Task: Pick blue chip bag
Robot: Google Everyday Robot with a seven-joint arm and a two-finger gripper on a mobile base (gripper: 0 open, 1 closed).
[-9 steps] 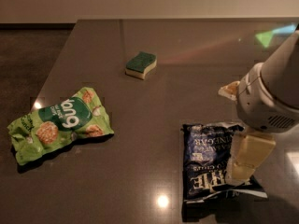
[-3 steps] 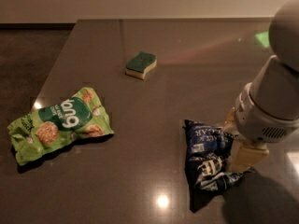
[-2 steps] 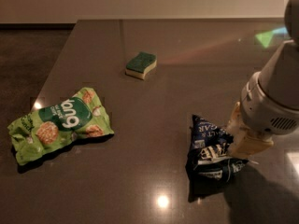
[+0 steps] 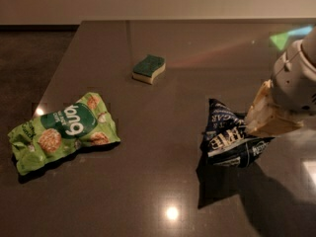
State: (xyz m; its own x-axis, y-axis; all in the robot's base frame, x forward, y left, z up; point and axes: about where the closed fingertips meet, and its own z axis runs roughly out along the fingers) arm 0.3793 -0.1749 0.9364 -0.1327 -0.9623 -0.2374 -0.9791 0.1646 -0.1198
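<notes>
The blue chip bag point(image 4: 228, 139) is dark navy with white lettering. It hangs crumpled and tilted at the right, lifted a little off the dark table point(image 4: 148, 191), with its shadow below it. My gripper point(image 4: 256, 127) comes in from the right edge and is shut on the bag's right side. Its cream fingers point(image 4: 269, 115) pinch the foil. The white arm housing point(image 4: 296, 83) sits above them.
A bright green snack bag point(image 4: 61, 130) lies flat at the left of the table. A green and yellow sponge point(image 4: 149, 68) lies near the middle back. The table's left edge runs diagonally, with dark floor beyond it.
The blue bag lay flat on the table with the gripper over it. The gripper closed on it, and the bag has since crumpled, risen off the surface and shifted up.
</notes>
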